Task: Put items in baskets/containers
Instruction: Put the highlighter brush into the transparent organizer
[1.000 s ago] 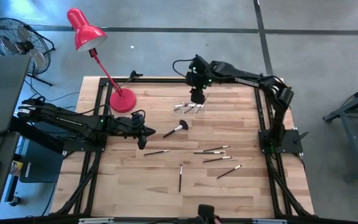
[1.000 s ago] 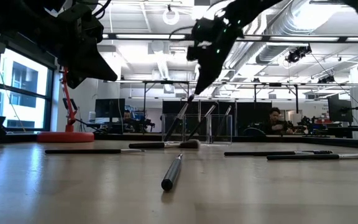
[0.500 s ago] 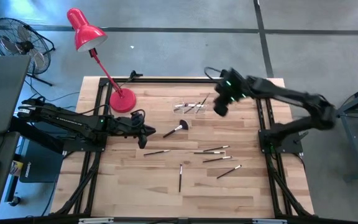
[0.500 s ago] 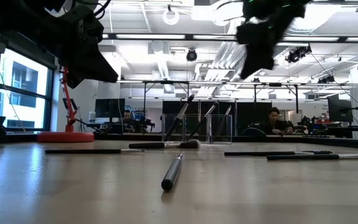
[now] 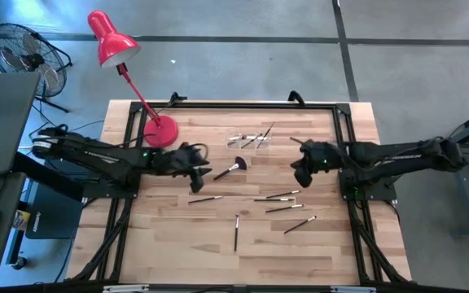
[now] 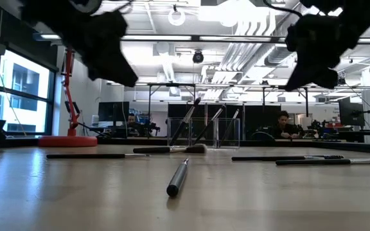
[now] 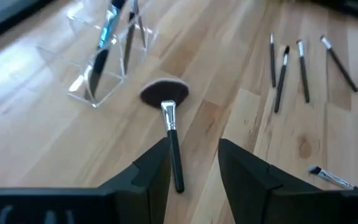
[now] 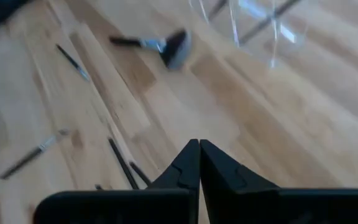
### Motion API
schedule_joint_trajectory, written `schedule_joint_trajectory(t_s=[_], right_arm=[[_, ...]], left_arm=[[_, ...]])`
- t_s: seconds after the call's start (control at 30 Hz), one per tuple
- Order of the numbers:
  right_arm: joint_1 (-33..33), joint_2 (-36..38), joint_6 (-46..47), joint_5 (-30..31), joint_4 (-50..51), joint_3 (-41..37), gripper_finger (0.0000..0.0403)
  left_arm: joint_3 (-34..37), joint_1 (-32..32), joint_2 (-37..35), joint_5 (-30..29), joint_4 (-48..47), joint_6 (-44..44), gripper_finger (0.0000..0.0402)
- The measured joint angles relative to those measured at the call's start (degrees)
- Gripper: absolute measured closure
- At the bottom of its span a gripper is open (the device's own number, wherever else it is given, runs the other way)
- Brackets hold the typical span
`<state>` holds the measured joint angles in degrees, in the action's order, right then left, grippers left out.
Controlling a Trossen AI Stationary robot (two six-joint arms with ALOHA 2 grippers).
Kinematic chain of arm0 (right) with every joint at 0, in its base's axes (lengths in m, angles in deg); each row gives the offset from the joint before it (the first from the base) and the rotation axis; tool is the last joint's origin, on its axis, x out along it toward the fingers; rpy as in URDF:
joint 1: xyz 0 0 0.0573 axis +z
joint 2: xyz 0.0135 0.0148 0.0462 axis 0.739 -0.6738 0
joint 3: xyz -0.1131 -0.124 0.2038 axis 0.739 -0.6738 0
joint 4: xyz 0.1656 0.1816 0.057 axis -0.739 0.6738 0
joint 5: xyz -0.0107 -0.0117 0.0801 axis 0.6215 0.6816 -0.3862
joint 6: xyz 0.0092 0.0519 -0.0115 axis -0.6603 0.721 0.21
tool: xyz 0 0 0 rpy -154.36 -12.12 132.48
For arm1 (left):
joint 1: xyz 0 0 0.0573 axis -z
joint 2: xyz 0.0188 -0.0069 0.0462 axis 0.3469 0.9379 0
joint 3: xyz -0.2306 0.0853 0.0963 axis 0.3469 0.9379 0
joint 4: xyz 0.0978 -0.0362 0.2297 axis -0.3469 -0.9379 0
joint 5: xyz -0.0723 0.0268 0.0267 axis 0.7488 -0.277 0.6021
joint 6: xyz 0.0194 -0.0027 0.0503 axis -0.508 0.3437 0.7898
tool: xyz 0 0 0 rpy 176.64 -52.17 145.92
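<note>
The left gripper [image 5: 200, 174], fingers apart, hovered left of centre by the fan brush [image 5: 230, 169]. The right gripper [image 5: 300, 172], fingers together and empty, hung right of centre. The clear holder [image 5: 251, 140] stood at upper centre with brushes inside.

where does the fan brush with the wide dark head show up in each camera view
High view: the fan brush lies mid-table, just ahead of the left gripper.
Low view: it lies flat, head at picture centre.
Left wrist view: straight ahead of the open fingers.
Right wrist view: far side of the table.
Shared landmark: the clear holder with brushes standing in it, behind the fan brush in the high and low views, up and to the left of it in the left wrist view, and to its right in the right wrist view.
</note>
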<state>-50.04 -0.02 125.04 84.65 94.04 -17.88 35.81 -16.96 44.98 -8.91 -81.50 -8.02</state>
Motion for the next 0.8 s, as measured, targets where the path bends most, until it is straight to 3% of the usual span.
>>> schedule_joint_trajectory(t_s=[0.1, 0.27, 0.57, 0.8], right_arm=[[1.7, -0.5, 1.4, 0.9, -0.9, -1.8, 0.04], [2.5, -0.5, 1.5, 1.0, -1.3, -2.6, 0.0399], [2.5, -0.5, -3.4, -2.4, -1.6, -2.6, 0.0399], [2.5, -0.5, -8.0, -3.9, -1.5, -2.6, 0.0399]], left_arm=[[-5.0, -3.1, 6.1, 4.7, -3.9, -0.2, 0.027], [-13.8, -6.5, 17.3, 7.8, -10.4, -0.4, 0.027], [-30.6, -9.7, 33.2, 15.0, -19.6, -0.6, 0.0269], [-40.8, -9.8, 40.9, 15.6, -29.5, -0.4, 0.0269]])
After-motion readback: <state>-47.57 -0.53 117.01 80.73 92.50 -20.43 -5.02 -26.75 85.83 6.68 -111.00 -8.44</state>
